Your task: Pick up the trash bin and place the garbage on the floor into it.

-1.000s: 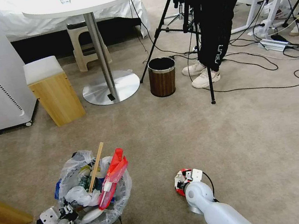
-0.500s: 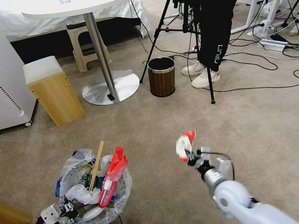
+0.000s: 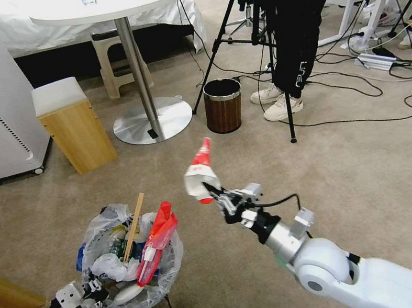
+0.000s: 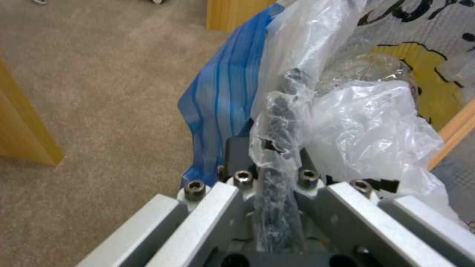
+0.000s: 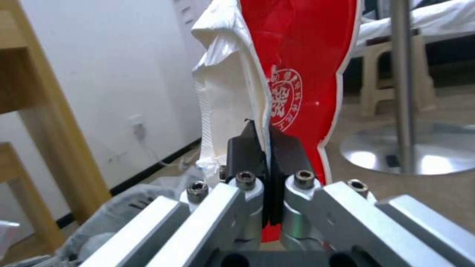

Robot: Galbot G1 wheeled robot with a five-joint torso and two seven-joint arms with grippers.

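Now your right gripper [image 3: 214, 193] is pinching the crushed cup [image 3: 200, 176], at two o'clock from the trash bin [image 3: 129, 263]; left gripper [image 3: 94, 295] is clamping its rim.

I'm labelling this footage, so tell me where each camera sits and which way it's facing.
Head: high on the robot, looking forward and down at the carpet; both arms show.
Left wrist: behind the left gripper, shut on the trash bin rim.
Right wrist: behind the right gripper, pinching the crushed cup, facing the table leg.
Shared: head and right wrist both show the cup.
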